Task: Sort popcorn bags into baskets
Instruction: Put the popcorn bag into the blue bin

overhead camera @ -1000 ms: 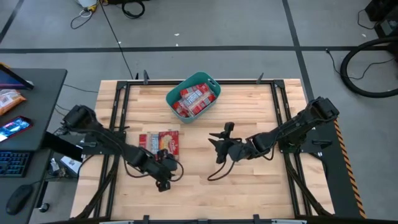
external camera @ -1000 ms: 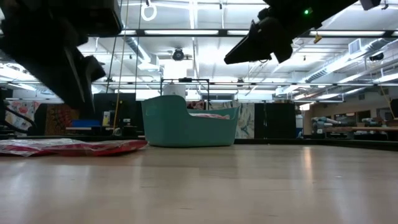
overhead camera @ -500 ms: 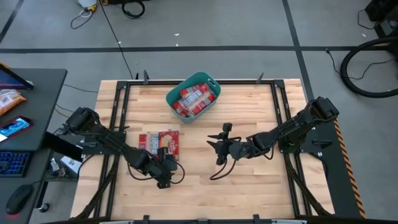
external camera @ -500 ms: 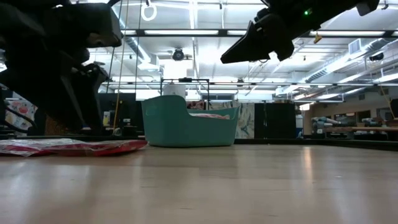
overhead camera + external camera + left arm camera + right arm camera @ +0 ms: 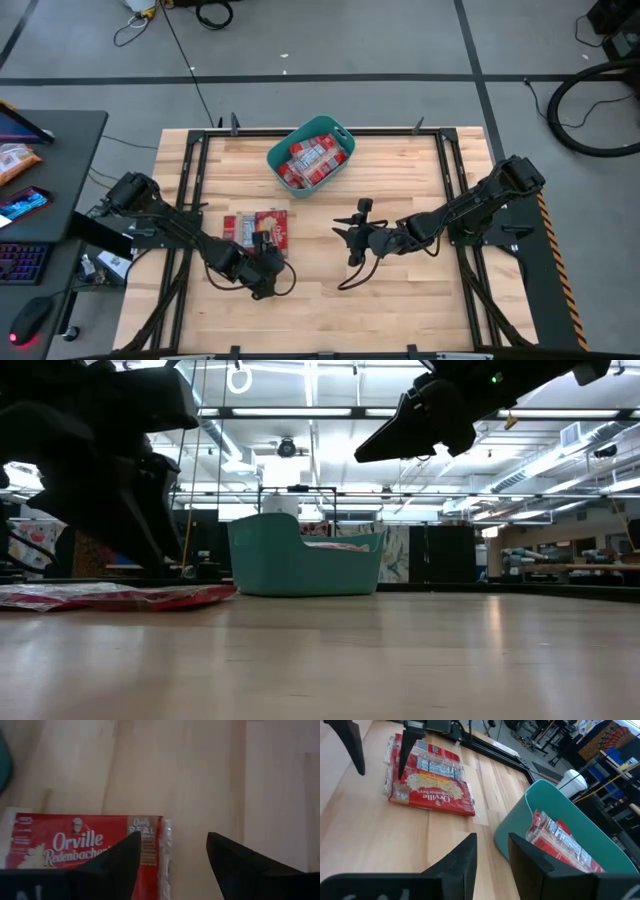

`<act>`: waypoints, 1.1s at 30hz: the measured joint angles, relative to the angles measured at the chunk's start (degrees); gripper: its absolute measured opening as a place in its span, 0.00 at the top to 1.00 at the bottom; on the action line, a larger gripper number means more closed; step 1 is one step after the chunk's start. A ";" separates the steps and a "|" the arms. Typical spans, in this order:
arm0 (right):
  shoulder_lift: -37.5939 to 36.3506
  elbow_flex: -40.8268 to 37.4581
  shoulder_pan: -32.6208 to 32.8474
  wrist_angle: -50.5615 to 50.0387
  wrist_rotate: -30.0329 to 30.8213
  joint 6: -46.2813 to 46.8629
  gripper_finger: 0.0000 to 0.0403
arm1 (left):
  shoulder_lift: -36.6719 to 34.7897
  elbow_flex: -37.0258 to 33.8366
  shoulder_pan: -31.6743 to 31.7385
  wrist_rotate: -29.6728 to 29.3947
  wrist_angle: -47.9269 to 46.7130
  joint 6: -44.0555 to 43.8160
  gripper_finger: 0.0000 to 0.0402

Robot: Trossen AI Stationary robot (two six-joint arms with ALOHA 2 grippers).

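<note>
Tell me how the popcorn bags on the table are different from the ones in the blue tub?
The table bags lie flat on bare wood; the tub bags are heaped, tilted, inside the teal tub. The table bags sit by the left gripper; the tub bags lie farther off. Both are red.

left claw [image 5: 170, 852] opened partway, lowered beside popcorn bags [image 5: 257, 227]

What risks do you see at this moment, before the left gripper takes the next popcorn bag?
1. The left gripper is open over the end edge of the popcorn bags, one finger above the wrapper and one above bare wood; it may pinch only the seam and slip.
2. The bags lie overlapped, so two may lift together.
3. The basket already holds several bags; another could rest on the rim and slide out.
</note>
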 joint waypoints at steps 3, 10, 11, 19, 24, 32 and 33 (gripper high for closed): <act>0.02 0.00 -0.02 -0.04 -0.01 0.00 0.72 | -0.02 -0.76 0.02 -1.80 0.60 -0.13 0.43; 0.02 0.00 -0.02 -0.04 -0.45 0.02 0.72 | -0.02 -1.60 0.00 -4.99 3.56 -1.48 0.43; 0.02 0.00 -0.02 -0.02 -0.86 0.02 0.72 | -0.02 -1.60 0.00 -4.99 4.47 -0.83 0.43; 0.04 0.00 0.00 0.00 -1.52 0.24 0.72 | 5.72 -1.57 -0.02 -5.84 7.38 1.25 0.43; 0.04 0.02 -0.01 -0.02 -1.52 0.26 0.72 | 8.62 -1.56 -0.02 -8.23 7.27 0.98 0.43; 0.04 0.02 -0.02 0.00 -1.53 0.25 0.72 | 8.98 -1.49 0.02 -8.08 6.49 1.20 0.53; 0.04 0.02 -0.02 0.02 -1.52 0.24 0.72 | 8.98 -1.49 0.07 -7.93 6.11 1.31 0.57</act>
